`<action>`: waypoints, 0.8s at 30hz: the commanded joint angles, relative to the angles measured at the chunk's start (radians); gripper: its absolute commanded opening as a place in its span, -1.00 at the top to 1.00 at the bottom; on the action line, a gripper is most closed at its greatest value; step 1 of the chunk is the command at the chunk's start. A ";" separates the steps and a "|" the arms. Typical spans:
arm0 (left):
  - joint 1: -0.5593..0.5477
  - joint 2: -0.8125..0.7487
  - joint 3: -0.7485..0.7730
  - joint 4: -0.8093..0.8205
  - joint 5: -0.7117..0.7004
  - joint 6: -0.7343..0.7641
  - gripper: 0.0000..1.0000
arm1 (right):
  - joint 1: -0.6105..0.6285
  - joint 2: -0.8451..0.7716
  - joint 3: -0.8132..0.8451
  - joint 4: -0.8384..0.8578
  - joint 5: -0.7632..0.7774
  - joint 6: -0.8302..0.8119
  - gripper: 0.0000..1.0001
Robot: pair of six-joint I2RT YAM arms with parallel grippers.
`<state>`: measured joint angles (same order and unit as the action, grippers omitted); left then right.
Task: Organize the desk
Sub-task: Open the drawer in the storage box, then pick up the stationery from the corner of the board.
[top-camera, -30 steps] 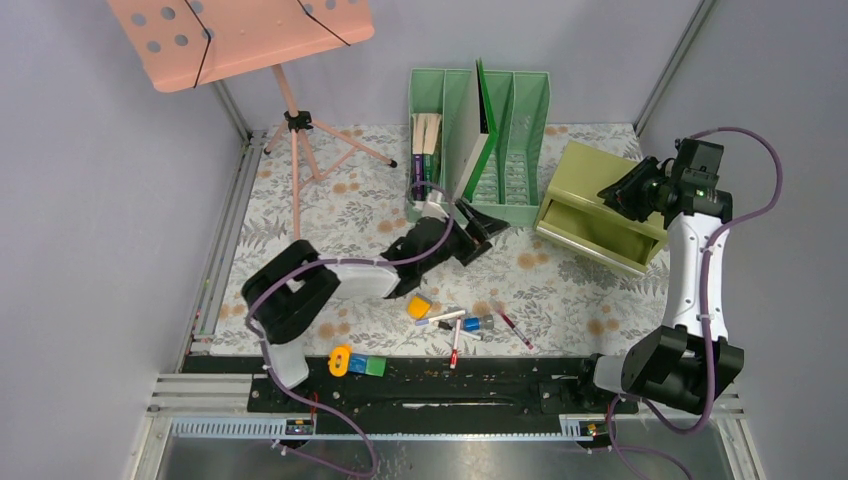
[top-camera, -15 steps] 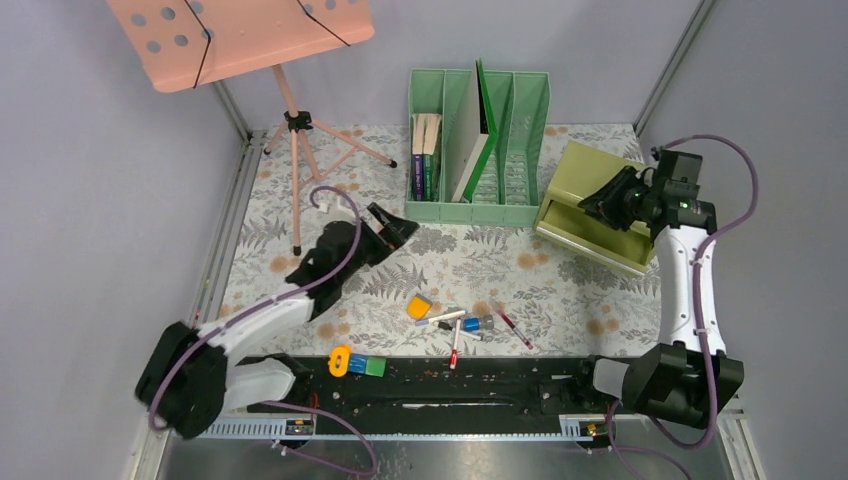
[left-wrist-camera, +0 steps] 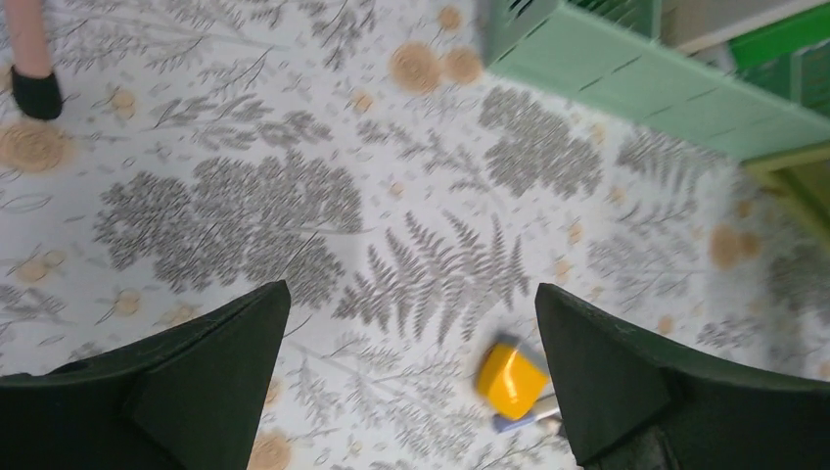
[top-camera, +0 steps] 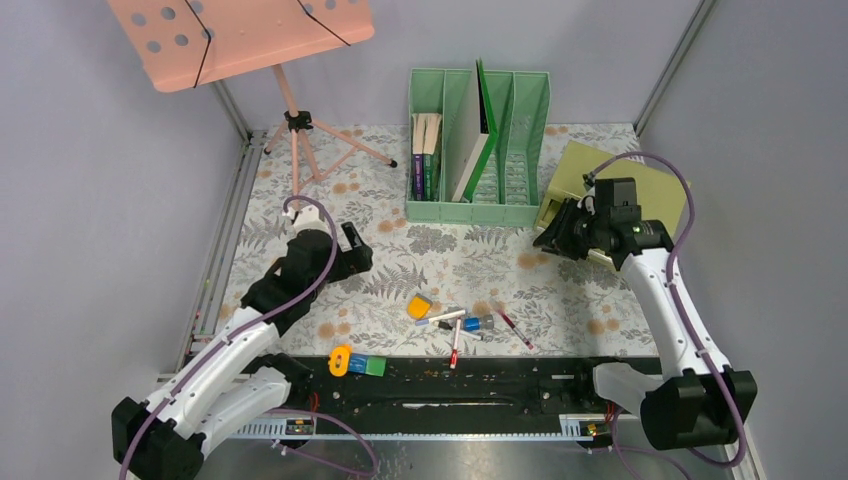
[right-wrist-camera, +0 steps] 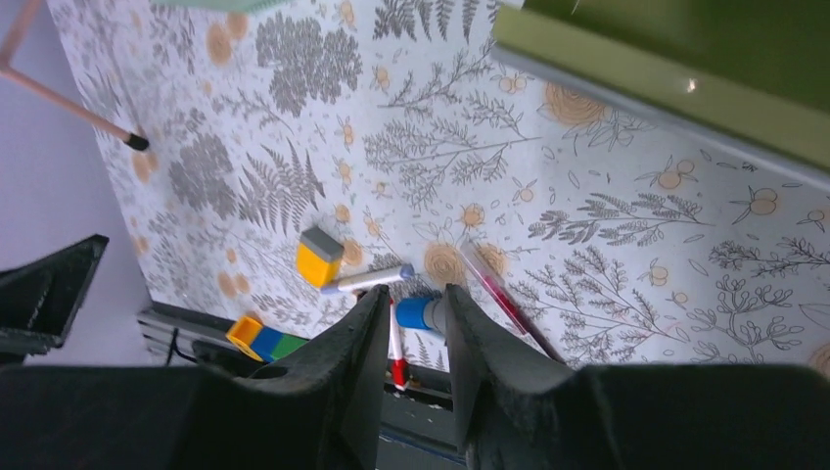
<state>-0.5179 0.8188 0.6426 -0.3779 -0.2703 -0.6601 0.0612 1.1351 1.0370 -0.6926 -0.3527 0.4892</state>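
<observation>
The desk [top-camera: 450,270] lies spread ahead of both bases. My right arm reaches far forward beside the olive drawer box [right-wrist-camera: 685,59], so a careless descent could knock it. The right gripper [right-wrist-camera: 413,292] is narrowed to an empty slit. The left gripper [left-wrist-camera: 411,289], spread wide, hovers near the yellow block [left-wrist-camera: 511,380].

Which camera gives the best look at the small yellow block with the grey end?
The right wrist view: the small yellow block with the grey end is sharp and unobstructed, both colours clear. The left wrist view shows the block blurred near its bottom edge; the top view shows it whole but tiny.
</observation>
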 commanded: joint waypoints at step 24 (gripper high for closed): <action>0.006 -0.076 0.068 0.047 0.444 0.048 -0.97 | 0.332 -0.178 -0.189 -0.023 0.101 -0.039 -0.99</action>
<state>-0.5175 0.8188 0.6544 -0.4622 0.0395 -0.5819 0.3298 0.9340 0.8341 -0.7628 -0.2924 0.4362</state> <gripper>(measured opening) 0.989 0.987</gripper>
